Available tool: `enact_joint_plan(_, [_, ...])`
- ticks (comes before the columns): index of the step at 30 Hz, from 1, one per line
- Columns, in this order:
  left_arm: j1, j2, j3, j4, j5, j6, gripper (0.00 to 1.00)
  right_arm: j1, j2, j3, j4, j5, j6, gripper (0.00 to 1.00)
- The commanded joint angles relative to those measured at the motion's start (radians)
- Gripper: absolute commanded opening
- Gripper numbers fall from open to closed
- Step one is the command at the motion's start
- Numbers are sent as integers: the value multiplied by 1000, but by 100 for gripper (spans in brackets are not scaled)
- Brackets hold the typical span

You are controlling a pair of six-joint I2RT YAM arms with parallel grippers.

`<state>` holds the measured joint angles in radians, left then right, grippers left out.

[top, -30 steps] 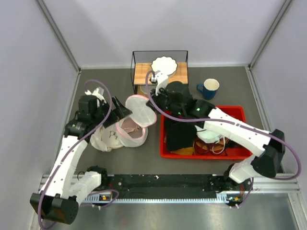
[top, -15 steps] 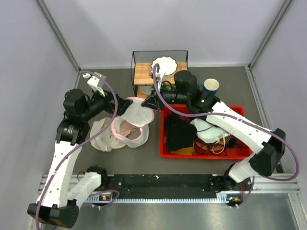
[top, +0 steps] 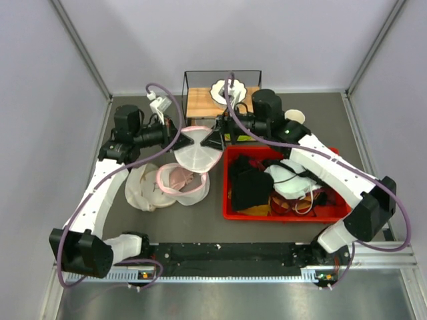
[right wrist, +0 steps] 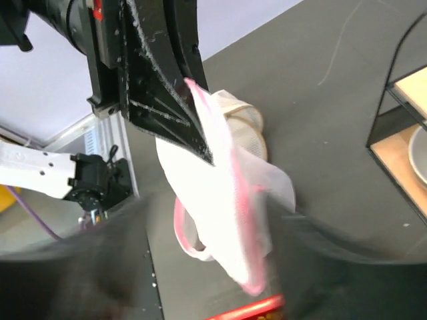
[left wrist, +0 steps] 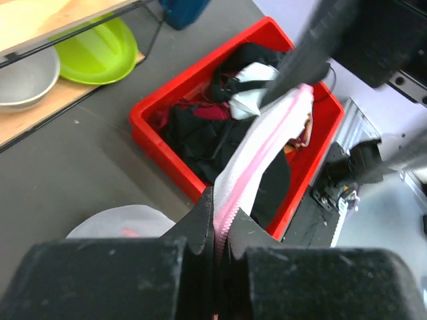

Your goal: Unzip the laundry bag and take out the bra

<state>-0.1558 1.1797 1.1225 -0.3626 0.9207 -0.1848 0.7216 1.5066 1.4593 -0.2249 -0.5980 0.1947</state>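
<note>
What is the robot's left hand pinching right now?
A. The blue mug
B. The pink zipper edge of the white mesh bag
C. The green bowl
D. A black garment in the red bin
B: the left wrist view shows the left hand shut on the pink zipper band of the white mesh laundry bag.

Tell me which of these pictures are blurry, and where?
Top view: sharp, evenly lit. Left wrist: the right arm at upper right is smeared. Right wrist: a dark smear covers the bottom, while the bag is fairly clear.
</note>
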Motion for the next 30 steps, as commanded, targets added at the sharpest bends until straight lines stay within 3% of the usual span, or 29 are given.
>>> enact_joint_plan(1, [-1, 3, 66, 42, -133, -131, 0, -22, -25, 29, 53, 88, 74, 94])
enact_joint_plan(2, [-7, 8, 77, 45, -157, -165, 0, -21, -42, -3, 47, 134, 87, 98])
enact_joint_plan(7, [-27, -3, 69, 65, -322, -248, 0, -19, -132, -175, 33, 474, 236, 99])
enact_joint_plan(10, [-39, -11, 57, 89, -396, -298, 0, -1, -192, -321, 51, 565, 391, 99])
enact_joint_plan(14, [-68, -12, 42, 113, -497, -341, 0, 93, -191, -453, 116, 630, 517, 99])
enact_joint_plan(18, [-76, 18, 52, 110, -531, -375, 0, 214, -103, -432, 170, 649, 569, 99])
enact_joint_plan(22, [-97, 14, 43, 97, -588, -387, 0, 239, -11, -389, 176, 644, 589, 98])
enact_joint_plan(28, [-99, -20, 49, 87, -603, -400, 0, 237, 67, -389, 196, 642, 624, 76])
enact_joint_plan(30, [-99, -25, 65, 41, -611, -381, 0, 234, 60, -401, 200, 664, 606, 51])
